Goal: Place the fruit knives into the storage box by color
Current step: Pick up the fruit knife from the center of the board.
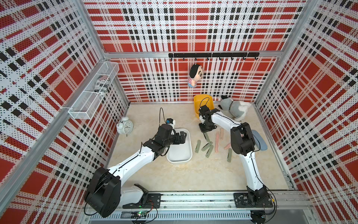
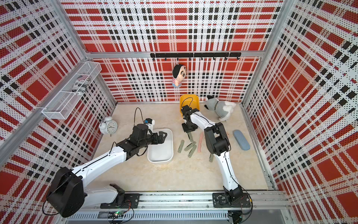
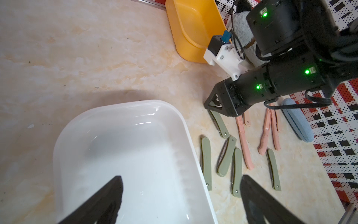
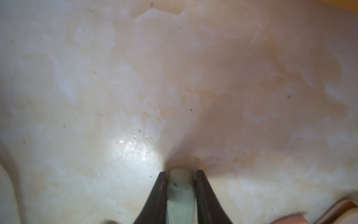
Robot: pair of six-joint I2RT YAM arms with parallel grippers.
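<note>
Several sage green fruit knives and salmon pink fruit knives lie scattered on the marble table, right of a white storage box. My right gripper points down at the table and is shut on the end of one green fruit knife; both top views show this at the far end of the pile. My left gripper hangs open and holds nothing, over the white box's right rim. A yellow box stands behind the right gripper, against the back wall.
An alarm clock stands at the left. A plush dog lies at the back right and a blue case at the right edge. A doll hangs on the back wall, with a wire basket on the left wall.
</note>
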